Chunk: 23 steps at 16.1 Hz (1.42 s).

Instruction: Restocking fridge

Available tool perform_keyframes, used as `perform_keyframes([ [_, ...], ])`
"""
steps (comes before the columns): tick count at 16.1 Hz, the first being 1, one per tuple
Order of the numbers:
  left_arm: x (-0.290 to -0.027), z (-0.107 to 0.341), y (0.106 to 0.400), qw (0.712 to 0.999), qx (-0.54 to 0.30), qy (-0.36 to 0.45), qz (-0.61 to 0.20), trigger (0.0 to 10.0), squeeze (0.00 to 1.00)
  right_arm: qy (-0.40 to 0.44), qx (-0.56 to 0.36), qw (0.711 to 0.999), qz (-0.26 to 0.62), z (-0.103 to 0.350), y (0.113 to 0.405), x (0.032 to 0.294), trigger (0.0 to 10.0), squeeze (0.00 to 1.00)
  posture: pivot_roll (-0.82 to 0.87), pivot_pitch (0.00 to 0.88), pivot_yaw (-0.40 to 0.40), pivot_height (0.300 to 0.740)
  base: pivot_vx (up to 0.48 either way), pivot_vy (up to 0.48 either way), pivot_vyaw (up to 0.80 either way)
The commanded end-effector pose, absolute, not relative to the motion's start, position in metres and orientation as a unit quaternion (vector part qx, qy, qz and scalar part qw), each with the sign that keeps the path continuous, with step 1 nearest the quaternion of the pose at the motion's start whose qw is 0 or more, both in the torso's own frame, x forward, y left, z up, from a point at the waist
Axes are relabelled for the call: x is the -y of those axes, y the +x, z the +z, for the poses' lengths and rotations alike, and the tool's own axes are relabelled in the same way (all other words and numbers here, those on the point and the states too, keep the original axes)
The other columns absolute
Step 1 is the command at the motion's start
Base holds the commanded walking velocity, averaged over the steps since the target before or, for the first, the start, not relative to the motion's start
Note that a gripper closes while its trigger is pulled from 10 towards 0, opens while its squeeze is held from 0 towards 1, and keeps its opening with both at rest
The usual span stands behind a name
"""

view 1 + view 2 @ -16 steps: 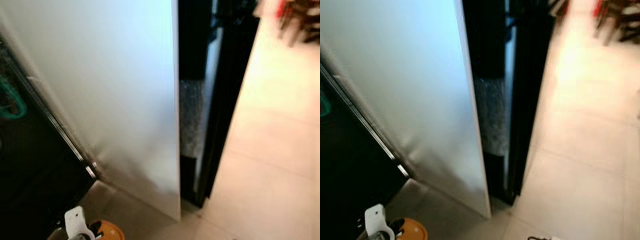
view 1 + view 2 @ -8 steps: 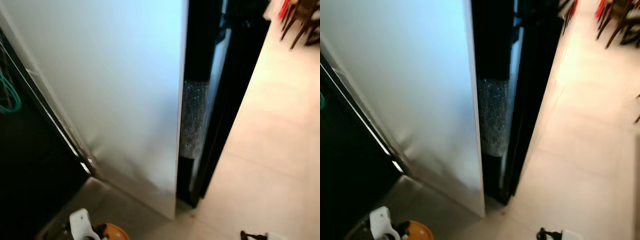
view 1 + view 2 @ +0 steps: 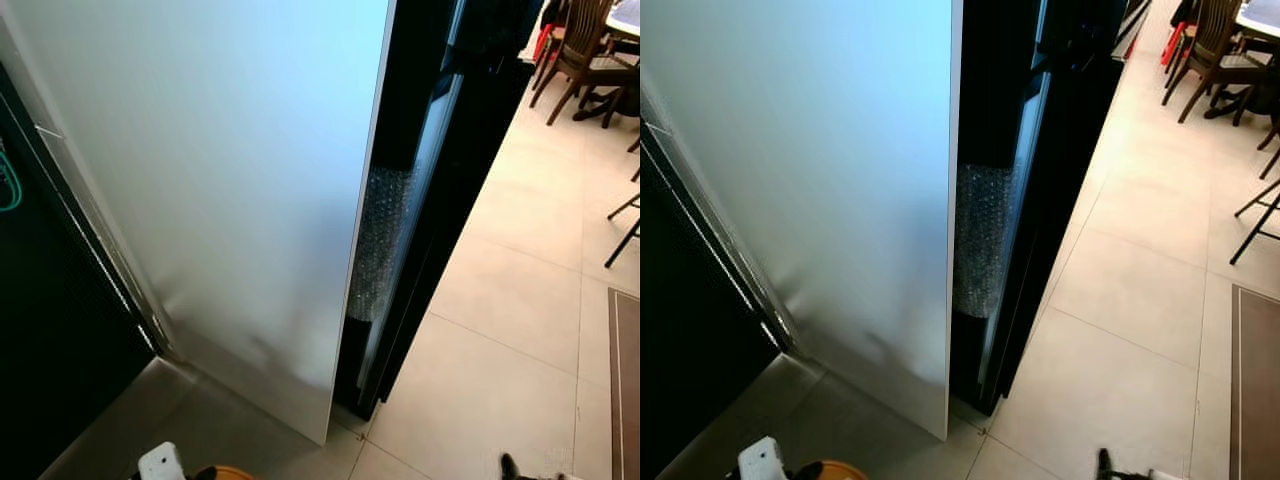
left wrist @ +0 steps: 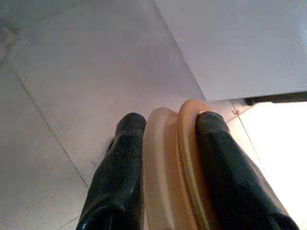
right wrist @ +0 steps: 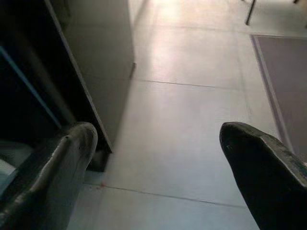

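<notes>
A tall white fridge door (image 3: pixel 230 200) stands open in front of me, with the dark fridge interior (image 3: pixel 40 330) to its left. My left gripper (image 4: pixel 165 122) is shut on an orange round container (image 4: pixel 175 163), whose two peach-coloured rims sit pinched between the black fingers (image 4: pixel 120 167). In the left eye view that container (image 3: pixel 228 472) peeks in at the bottom edge, beside the white wrist part (image 3: pixel 162 462). My right gripper (image 5: pixel 158 139) hangs open over the floor tiles with nothing between its fingers; its tip (image 3: pixel 510 466) is low on the right.
A black cabinet (image 3: pixel 450 150) stands just right of the door, with bubble wrap (image 3: pixel 378 240) in the gap. Beige floor tiles (image 3: pixel 510 300) stretch to the right. Wooden chairs (image 3: pixel 575 50) stand far right, and a brown mat (image 3: pixel 625 380) lies by the right edge.
The whole picture has shifted and sharpened, so the camera moved: chairs and mat have come into view, the orange container has sunk to the bottom edge, and the right gripper tip now shows a little higher.
</notes>
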<state>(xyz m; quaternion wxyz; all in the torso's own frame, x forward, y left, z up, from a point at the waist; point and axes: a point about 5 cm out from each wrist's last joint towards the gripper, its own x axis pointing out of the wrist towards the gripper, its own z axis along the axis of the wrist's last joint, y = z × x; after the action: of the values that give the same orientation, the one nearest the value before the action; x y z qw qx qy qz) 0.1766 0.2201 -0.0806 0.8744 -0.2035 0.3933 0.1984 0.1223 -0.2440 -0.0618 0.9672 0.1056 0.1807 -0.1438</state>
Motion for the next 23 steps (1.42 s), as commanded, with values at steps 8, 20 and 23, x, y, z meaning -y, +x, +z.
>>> perform_keyframes([
  [8, -0.253, -0.078, 0.163, 0.880, -0.395, -0.164, 0.208, 10.0, 0.00, 0.033, 0.173, 0.983, -0.044, 0.120, 0.296, 0.237, 10.0, 0.00, -0.05, 0.000, 0.050, 0.740, 0.000, 0.000, 0.00],
  [20, -0.244, -0.081, 0.159, 0.881, -0.396, -0.165, 0.199, 10.0, 0.00, 0.032, 0.052, 0.990, -0.126, 0.160, 0.275, 0.200, 10.0, 0.00, -0.06, 0.035, -0.005, 0.740, 0.000, 0.000, 0.00],
  [23, -0.242, -0.084, 0.154, 0.878, -0.402, -0.165, 0.202, 10.0, 0.00, 0.002, 0.032, 0.997, -0.065, 0.146, 0.262, 0.190, 10.0, 0.00, -0.08, 0.015, -0.027, 0.740, 0.000, 0.000, 0.00],
])
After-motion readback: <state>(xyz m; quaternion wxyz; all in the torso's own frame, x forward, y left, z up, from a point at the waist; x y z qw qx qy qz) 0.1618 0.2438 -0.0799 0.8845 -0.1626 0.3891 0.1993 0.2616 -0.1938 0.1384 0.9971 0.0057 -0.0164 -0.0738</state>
